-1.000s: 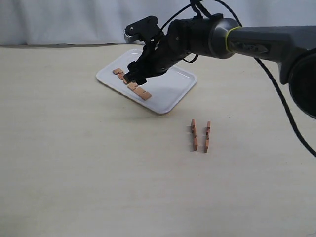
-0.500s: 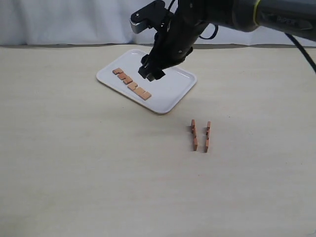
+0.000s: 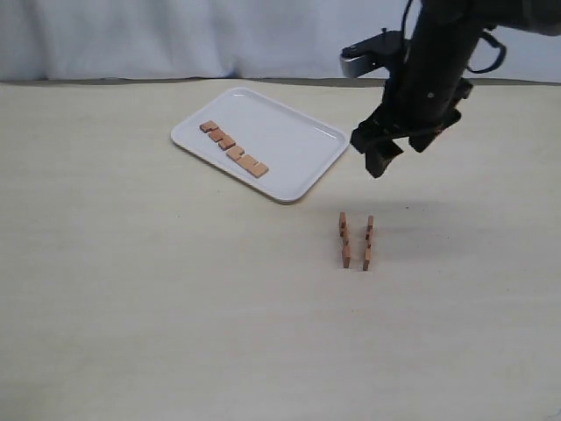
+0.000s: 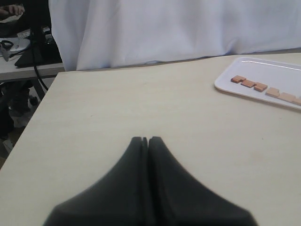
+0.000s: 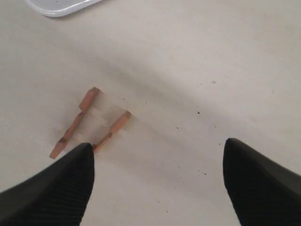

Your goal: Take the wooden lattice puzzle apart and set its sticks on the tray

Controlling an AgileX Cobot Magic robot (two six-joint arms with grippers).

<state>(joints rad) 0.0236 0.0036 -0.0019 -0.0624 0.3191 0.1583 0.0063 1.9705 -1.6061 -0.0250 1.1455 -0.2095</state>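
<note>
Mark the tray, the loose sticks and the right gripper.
tray [image 3: 294,140], exterior view, bare floor near its middle.
loose sticks [image 3: 345,239], exterior view, middle of the stick on that view's left.
right gripper [image 5: 157,143], right wrist view, midway between its open fingertips.

Sticks clear on open surface
Two sticks [image 3: 344,239] stood on edge, a narrow gap between them; open surface [image 3: 175,307] lay all around, the tray [image 3: 298,186] well apart, the right claw [image 3: 375,156] hung spread wide overhead.

Sticks [image 3: 344,241] — four in all; tray [image 3: 298,145] — one
</note>
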